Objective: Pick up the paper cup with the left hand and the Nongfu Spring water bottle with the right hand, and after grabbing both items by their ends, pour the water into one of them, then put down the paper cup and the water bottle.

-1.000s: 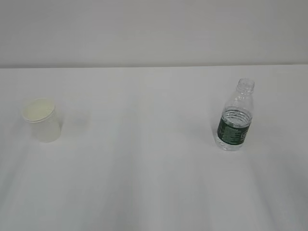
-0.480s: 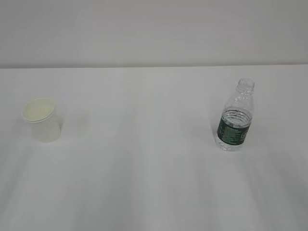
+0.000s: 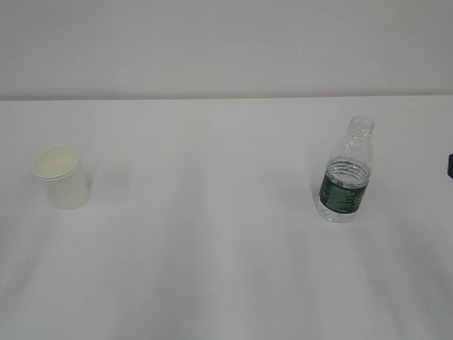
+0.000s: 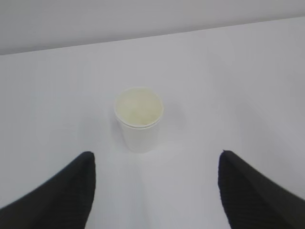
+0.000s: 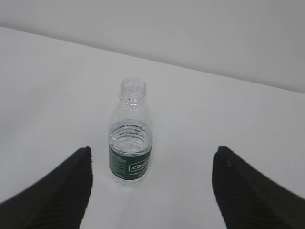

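The white paper cup (image 3: 61, 177) stands upright on the left of the table, its cream inside showing. In the left wrist view the paper cup (image 4: 138, 119) is ahead of my left gripper (image 4: 156, 157), which is open and holds nothing. The capless Nongfu Spring water bottle (image 3: 345, 173), with a dark green label, stands upright on the right. In the right wrist view the bottle (image 5: 130, 138) is ahead and slightly left of my open, empty right gripper (image 5: 151, 150). Clear water (image 5: 129, 180) fills its lower part.
Cup and bottle stand far apart on the white table (image 3: 212, 255), whose far edge meets a plain pale wall (image 3: 226, 42). A small dark sliver (image 3: 450, 166) shows at the right edge of the exterior view.
A small dark sliver has come into the right edge of the exterior view. Cup and bottle have not moved.
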Robot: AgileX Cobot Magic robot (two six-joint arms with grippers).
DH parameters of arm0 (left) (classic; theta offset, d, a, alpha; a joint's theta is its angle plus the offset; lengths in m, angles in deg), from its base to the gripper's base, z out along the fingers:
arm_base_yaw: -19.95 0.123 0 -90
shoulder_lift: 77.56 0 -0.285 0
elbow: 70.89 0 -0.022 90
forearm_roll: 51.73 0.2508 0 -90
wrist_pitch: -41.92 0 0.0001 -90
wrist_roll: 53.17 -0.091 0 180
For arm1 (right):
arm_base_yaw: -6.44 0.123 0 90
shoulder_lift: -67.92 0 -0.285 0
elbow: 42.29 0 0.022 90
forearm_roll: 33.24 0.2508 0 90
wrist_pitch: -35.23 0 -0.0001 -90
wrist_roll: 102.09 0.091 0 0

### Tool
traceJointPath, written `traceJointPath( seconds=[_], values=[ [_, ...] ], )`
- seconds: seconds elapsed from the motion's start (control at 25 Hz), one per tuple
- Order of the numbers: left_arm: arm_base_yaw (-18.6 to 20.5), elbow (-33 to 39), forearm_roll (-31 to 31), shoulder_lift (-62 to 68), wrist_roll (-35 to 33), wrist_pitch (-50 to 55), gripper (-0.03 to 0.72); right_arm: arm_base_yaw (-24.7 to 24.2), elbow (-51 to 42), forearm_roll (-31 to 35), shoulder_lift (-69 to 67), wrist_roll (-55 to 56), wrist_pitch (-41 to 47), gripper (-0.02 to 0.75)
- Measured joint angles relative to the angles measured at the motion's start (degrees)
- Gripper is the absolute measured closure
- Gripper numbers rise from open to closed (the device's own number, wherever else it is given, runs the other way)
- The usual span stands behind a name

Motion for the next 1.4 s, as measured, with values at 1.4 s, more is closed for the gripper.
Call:
traceJointPath(
  seconds=[1.4],
  values=[
    [7.03, 8.72, -5.32, 24.84, 0.75, -39.89, 0.15, 0.53, -16.5, -13.23, -41.12, 26.9, -61.69, 0.152]
  ],
)
